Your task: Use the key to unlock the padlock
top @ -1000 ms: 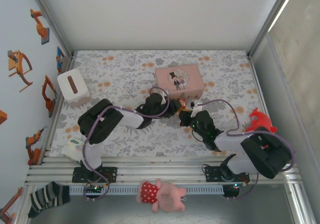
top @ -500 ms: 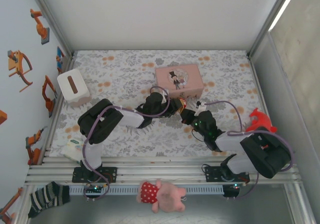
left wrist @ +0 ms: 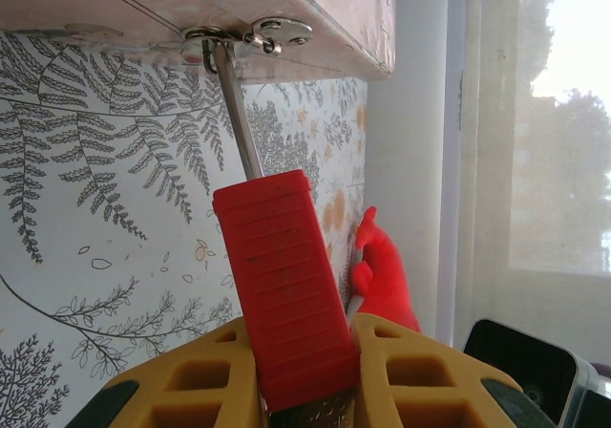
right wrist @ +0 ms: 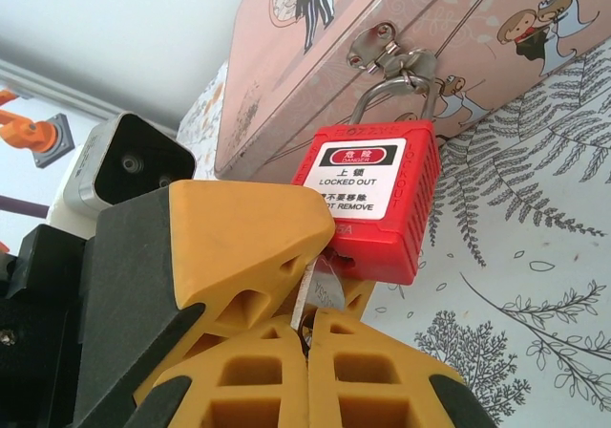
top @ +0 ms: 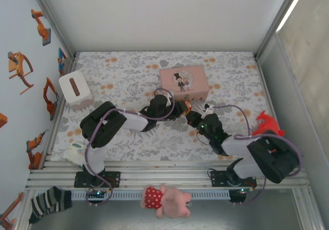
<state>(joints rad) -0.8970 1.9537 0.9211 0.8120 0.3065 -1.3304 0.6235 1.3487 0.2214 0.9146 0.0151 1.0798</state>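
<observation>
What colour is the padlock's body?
The padlock body is red, with a white and red danger label; the right wrist view shows it best.

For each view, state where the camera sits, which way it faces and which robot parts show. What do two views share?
Top external: above and behind the robot, looking down on the table; left arm and right arm show.
Left wrist: on the left arm, facing along the table; left gripper clamps the padlock.
Right wrist: on the right arm, facing the pink box; right gripper pinches the key.
Shared: both wrist views show the padlock.
</observation>
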